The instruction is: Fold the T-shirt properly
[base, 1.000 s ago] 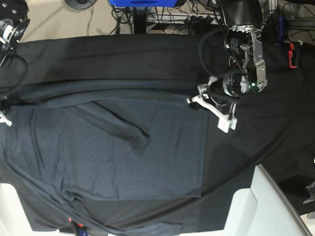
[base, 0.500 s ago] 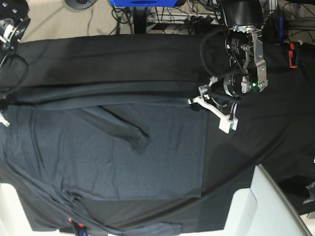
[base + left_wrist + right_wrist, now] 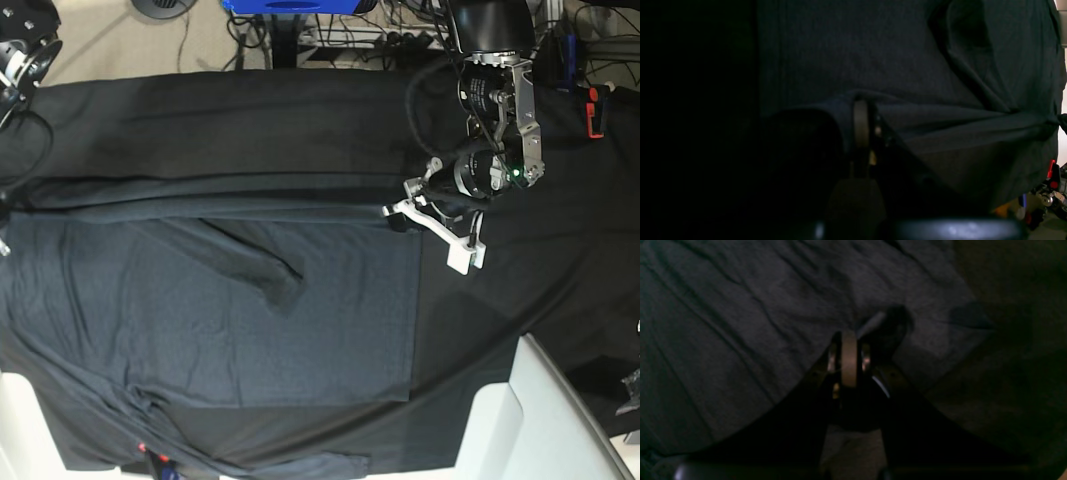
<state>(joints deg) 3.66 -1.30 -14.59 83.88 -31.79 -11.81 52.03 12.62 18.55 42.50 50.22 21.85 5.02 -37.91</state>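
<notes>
Right gripper (image 3: 849, 340), far left of base view: jaws clamped on T-shirt (image 3: 215, 310) edge. T-shirt spread mid-table, one long fold begun along its far side; sleeves and further folds left. Left gripper (image 3: 400, 207), right: pinching the hem corner. Versus earlier: raised fold drawn tauter, straighter.

No legible text — none anywhere

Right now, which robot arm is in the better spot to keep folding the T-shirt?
Probably the left gripper: it is shut on the T-shirt at its upper edge, in full base view. The right gripper sits at the far edge, mostly out of that view.
</notes>
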